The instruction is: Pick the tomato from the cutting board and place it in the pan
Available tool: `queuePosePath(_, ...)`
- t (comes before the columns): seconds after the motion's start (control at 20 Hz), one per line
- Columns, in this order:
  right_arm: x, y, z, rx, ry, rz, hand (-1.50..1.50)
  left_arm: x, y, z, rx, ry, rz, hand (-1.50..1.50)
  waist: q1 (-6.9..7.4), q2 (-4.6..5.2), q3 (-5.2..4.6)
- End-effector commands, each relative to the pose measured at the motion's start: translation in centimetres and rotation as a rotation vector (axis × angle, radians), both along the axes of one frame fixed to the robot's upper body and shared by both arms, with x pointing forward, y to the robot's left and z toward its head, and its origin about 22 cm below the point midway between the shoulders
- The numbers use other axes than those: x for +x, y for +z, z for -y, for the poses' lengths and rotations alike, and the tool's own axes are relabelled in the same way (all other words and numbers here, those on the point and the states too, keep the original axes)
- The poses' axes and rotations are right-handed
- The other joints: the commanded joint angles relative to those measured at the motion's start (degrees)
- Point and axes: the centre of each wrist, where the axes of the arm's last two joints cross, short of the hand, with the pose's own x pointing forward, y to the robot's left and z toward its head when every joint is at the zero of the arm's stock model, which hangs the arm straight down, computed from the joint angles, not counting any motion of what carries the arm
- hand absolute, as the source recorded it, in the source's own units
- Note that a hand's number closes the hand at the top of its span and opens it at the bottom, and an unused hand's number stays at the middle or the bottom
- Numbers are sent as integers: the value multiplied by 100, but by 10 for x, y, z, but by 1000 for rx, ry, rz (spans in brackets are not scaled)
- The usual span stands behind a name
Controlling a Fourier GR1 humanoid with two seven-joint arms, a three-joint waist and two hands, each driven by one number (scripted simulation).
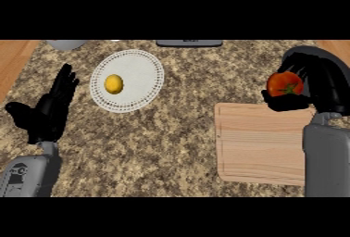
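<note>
The tomato (285, 84) sits in the right hand (311, 78), whose fingers and thumb curl round it, above the counter (184, 129) just past the far right corner of the board (263, 143); whether it is lifted well clear cannot be told from this view. The hand hides much of the fruit, so how securely it sits is uncertain, and a round, smooth tomato could roll out if the fingers ease during the carry. The greater risk is the goal: the dark pan shows only partly, behind the right hand. A dark object (189, 43) and a grey one (66, 44) peek in at the far edge, too cut off to name. A white plate (140, 88) with a small yellow fruit (113, 84) lies toward the far left, and setting the tomato there would be a mistake. The left hand (48, 111) rests open near the left edge, fingers up.
</note>
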Motion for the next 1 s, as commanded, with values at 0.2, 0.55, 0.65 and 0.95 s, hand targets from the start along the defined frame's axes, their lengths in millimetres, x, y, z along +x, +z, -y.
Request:
queuePosePath(0.2,31,19,106,180,-131,85,150,0,5,3,-5,-4,11,0,78,26,5)
queuePosePath(0.55,43,1,179,72,-226,91,150,6,-3,11,3,-47,6,0,257,121,18)
queuePosePath(0.65,38,-25,180,-44,-301,93,150,5,3,28,2,-53,37,0,309,139,24)
queuePosePath(0.95,28,-29,214,-87,-346,76,150,9,-3,27,-9,-83,32,0,453,247,43)
